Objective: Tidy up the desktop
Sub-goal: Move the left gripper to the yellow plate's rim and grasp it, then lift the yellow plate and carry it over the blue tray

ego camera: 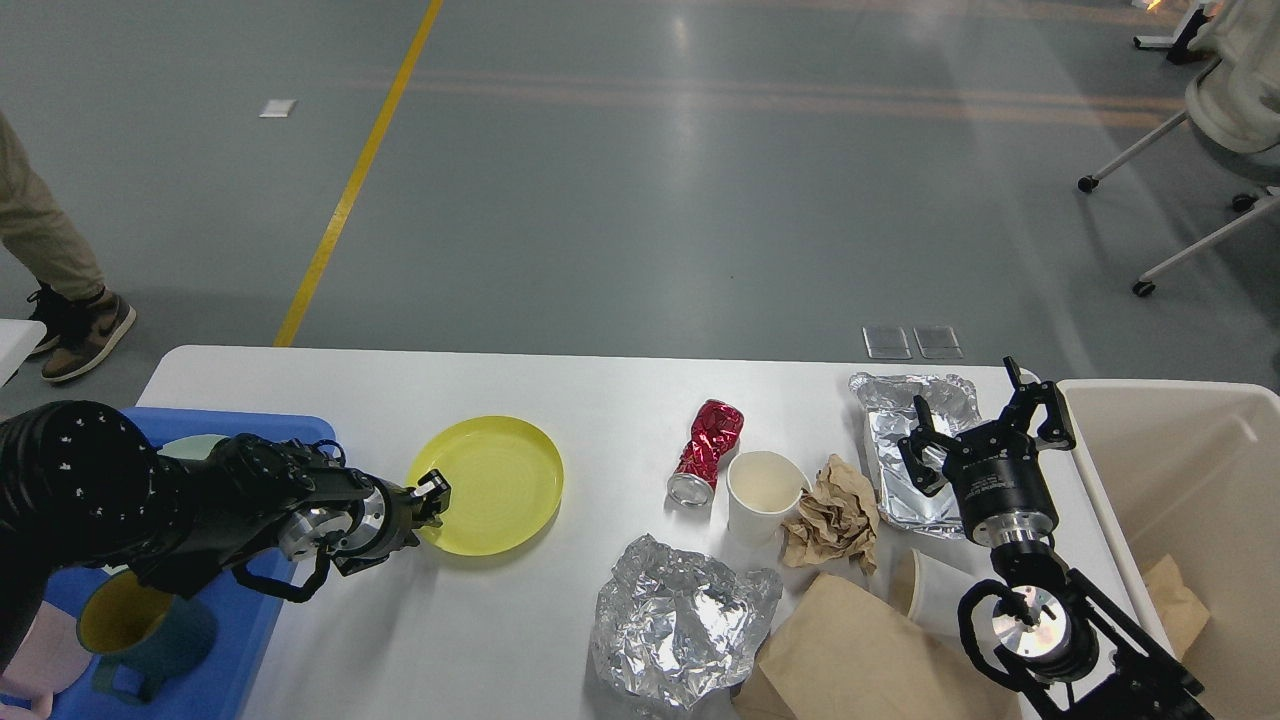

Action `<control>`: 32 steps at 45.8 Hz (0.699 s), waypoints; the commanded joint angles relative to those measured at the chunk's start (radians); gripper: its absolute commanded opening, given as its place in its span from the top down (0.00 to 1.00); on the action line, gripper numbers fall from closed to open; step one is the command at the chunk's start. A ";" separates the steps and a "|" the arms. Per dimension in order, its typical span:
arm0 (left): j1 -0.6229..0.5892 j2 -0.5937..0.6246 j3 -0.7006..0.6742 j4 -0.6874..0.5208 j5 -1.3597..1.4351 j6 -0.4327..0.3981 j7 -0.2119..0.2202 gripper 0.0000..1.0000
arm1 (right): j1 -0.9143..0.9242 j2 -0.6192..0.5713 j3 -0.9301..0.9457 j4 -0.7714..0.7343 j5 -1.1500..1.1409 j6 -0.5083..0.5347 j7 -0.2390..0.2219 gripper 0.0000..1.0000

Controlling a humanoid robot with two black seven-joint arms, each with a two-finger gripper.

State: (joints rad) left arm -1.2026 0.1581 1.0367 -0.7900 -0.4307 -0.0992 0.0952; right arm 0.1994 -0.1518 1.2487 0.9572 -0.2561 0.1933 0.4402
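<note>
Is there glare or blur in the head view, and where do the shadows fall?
Head view: sharp overall; ceiling light glares on the grey floor and sparkles on the crumpled foil; soft shadows lie beneath the left gripper and beside the yellow plate on the desktop.

Smooth matt white bench (560, 395); glossy yellow plastic plate (495, 485); crinkled shiny foil sheet (680, 620) and foil tray (905, 440); crushed glossy red metal can (706, 450); matt paper cup (760, 495); rough crumpled brown paper (830, 515).

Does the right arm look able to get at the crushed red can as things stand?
Probably yes, though not straight: the right gripper hangs open over the foil tray, and a paper cup and crumpled brown paper lie between it and the can.
</note>
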 commanded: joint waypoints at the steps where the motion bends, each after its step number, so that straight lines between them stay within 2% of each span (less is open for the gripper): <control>1: 0.002 0.001 0.000 -0.002 0.000 -0.008 0.001 0.87 | 0.000 0.000 0.000 0.000 0.000 0.000 0.000 0.00; 8: 0.005 0.001 0.000 -0.006 0.000 -0.013 0.001 1.00 | 0.000 0.000 0.000 0.000 0.000 0.000 0.000 0.00; 24: -0.005 0.001 -0.001 -0.014 0.000 -0.013 0.003 1.00 | 0.000 0.000 0.000 0.000 0.001 0.000 0.000 0.00; 29: -0.031 0.008 0.000 -0.040 0.001 -0.030 0.003 1.00 | 0.000 0.000 0.000 0.000 0.001 0.000 0.000 0.00; 32: -0.073 0.023 0.008 -0.077 0.001 -0.053 0.018 1.00 | 0.000 0.000 0.000 0.000 0.001 0.000 0.000 0.00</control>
State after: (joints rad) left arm -1.2233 0.1623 1.0356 -0.8207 -0.4300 -0.1218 0.0989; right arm 0.1995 -0.1519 1.2487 0.9572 -0.2556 0.1932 0.4402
